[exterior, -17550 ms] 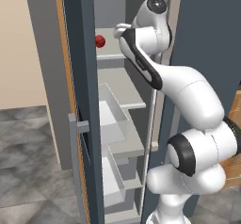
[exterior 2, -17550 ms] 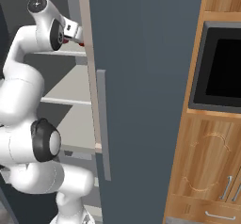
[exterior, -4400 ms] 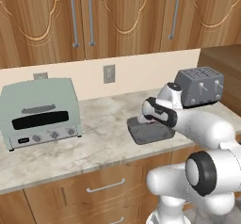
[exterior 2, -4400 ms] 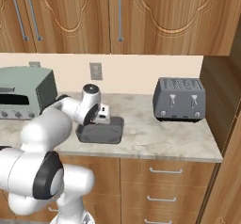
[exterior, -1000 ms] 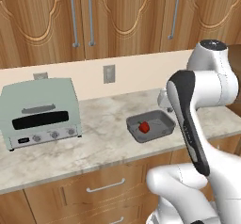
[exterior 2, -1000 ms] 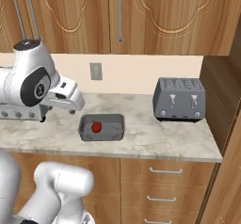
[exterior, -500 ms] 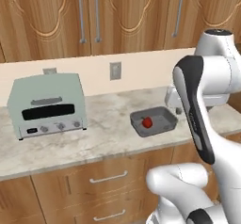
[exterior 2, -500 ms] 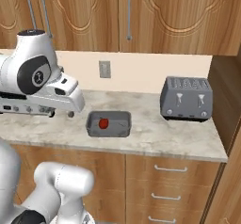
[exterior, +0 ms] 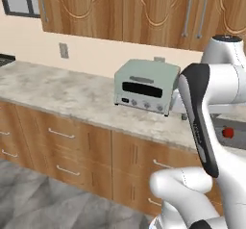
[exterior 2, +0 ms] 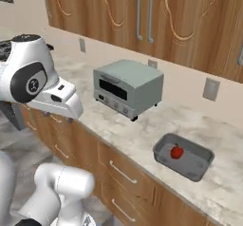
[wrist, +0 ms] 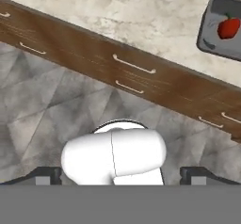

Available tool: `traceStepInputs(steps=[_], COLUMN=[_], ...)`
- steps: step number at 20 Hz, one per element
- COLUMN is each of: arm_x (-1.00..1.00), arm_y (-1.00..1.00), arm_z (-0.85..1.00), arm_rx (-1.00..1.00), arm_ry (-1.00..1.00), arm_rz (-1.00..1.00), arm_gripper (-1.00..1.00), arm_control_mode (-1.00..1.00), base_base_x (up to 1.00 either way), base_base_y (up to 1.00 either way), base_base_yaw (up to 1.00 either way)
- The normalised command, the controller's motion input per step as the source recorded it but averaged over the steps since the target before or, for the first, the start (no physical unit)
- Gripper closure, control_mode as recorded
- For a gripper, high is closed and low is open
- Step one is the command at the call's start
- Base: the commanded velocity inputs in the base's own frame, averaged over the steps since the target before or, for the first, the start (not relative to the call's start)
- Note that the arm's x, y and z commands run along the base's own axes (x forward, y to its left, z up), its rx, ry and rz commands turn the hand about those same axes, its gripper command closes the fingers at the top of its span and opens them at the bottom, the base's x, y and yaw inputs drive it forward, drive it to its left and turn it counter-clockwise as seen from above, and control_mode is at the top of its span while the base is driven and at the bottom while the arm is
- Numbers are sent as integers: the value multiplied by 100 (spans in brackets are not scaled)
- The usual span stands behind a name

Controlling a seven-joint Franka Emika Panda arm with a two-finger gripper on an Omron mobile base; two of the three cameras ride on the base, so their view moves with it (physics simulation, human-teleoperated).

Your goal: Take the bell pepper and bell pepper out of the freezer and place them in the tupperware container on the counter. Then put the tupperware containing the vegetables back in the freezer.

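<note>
One red bell pepper (exterior 2: 177, 152) lies inside the dark grey tupperware container (exterior 2: 195, 162) on the beige counter (exterior 2: 135, 131). In the left base view the bell pepper (exterior: 227, 133) and the tupperware container (exterior: 237, 140) sit at the right edge, partly behind my arm. The hand view looks down on the bell pepper (wrist: 228, 28) in the tupperware container (wrist: 205, 26) at the top right. My gripper (wrist: 120, 173) is open and empty, its fingertips (wrist: 47, 174) far apart, held out over the floor in front of the drawers, well left of the container. The freezer is out of view.
A pale green toaster oven (exterior 2: 127, 87) stands on the counter left of the container, also the toaster oven (exterior: 145, 86). Wooden drawers (wrist: 134, 72) with silver handles run under the counter, wall cabinets (exterior 2: 142, 11) above. Grey tiled floor (exterior: 43, 201) lies open in front.
The whole picture has shifted: the base has moved, so the toaster oven and the container now sit further right. The pepper stays in the container and the gripper stays open.
</note>
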Motion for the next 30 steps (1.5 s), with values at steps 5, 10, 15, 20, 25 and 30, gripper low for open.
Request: traceStepInputs(steps=[5, 10, 15, 20, 25, 30], arm_x=[0, 0, 0, 0, 0, 0], arm_y=[0, 0, 0, 0, 0, 0], arm_z=[0, 0, 0, 0, 0, 0], arm_rx=[0, 0, 0, 0, 0, 0], arm_ry=[0, 0, 0, 0, 0, 0], arm_rz=[0, 0, 0, 0, 0, 0], arm_gripper=[-100, -100, -100, -100, -100, -100], arm_control_mode=[100, 100, 100, 100, 100, 100], base_base_x=[-13, -12, 0, 29, 100, 100], base_base_y=[18, 27, 34, 17, -9, -36], base_base_yaw=[100, 100, 100, 90, 58, 50])
